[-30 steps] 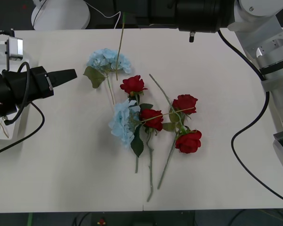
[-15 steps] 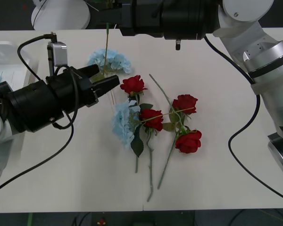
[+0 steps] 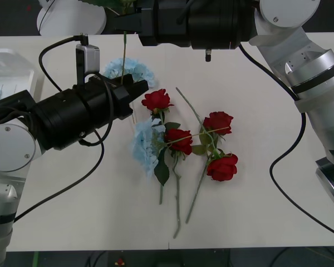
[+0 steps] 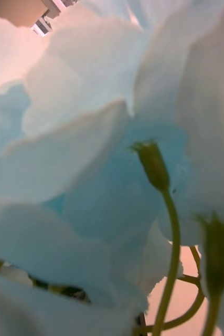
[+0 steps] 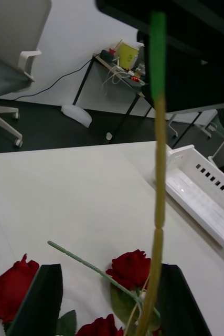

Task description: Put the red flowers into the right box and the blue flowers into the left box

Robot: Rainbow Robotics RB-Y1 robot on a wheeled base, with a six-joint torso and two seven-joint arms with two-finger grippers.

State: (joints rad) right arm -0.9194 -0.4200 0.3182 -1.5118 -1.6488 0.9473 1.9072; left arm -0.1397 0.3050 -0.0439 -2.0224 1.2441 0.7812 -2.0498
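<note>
While the left box (image 3: 14,60) waits at the far left edge with a scrap of blue already in it, the left pincer (image 3: 134,89) reaches over the surface (image 3: 72,211), half open. From its wrist, its black fingers (image 5: 38,299) stand either side of a thin stem (image 5: 158,210) that hangs straight down. That stem (image 3: 123,53) drops from the right pincer (image 3: 122,16) up at the far edge. Pale blue petals (image 4: 91,157) crowd that wrist's camera, so whether it is clamped I cannot tell.

The danger, I'd say, is the handover. The stem is slim and dangling free, so a close that lands off-centre could let it slip or swing away. The left arm sits high over one of the blue flowers (image 3: 134,68), too high to sweep it aside.

A second fluffy blue head (image 3: 147,146) lies mid-surface, touching the red flowers (image 3: 180,140). Their long stems cross, so they look likely to drag each other. The right box (image 5: 195,189) sits beyond.
</note>
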